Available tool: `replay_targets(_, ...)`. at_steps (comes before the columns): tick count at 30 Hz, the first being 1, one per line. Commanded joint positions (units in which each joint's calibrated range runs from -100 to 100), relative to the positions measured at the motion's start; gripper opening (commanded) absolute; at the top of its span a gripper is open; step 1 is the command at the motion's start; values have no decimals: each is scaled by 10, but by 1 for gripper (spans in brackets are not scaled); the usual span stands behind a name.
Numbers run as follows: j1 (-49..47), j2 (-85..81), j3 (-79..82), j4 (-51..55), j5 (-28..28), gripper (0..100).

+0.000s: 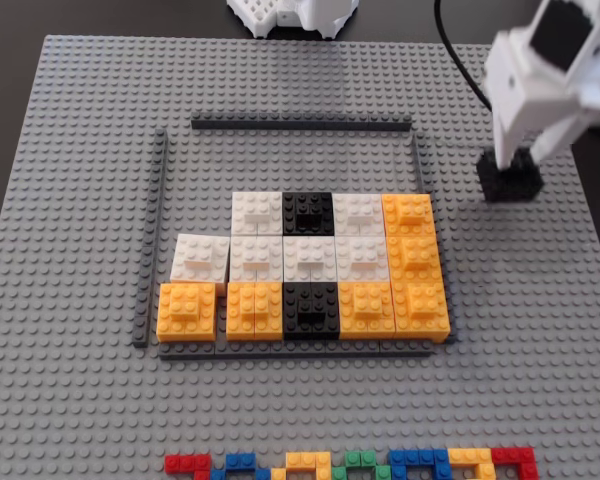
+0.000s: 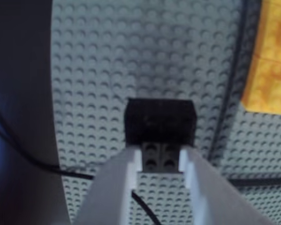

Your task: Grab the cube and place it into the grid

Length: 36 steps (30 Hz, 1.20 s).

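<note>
The cube [image 1: 508, 180], a small black studded block, is held in the air above the grey baseplate [image 1: 90, 150] right of the grid [image 1: 257, 258] in the fixed view. My white gripper [image 1: 511, 160] holds it up, reaching in from the upper right. In the wrist view the cube [image 2: 159, 117] fills the middle, and my gripper [image 2: 160, 157] has one finger on each side of its raised top square, touching it. The grid holds white, orange and black blocks inside thin dark strips [image 1: 300, 124]. Its orange edge [image 2: 271, 70] shows at the wrist view's right.
A row of small multicoloured bricks [image 1: 350, 465] lies at the baseplate's front edge. The white arm base [image 1: 290, 15] is at the back, and a black cable [image 1: 460, 60] runs beside my arm. Bare studs show between the back strip and the blocks, and at the grid's back left.
</note>
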Motion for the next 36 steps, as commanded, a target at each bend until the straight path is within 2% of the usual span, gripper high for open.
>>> replay_targets(1,10,-109,-87,39,9,4)
replay_targets(6,32,-169,-95,61,29,4)
replay_targets(16,124,-276,-15,50,84,4)
replay_targets(36,348,-343,191,-15,188,4)
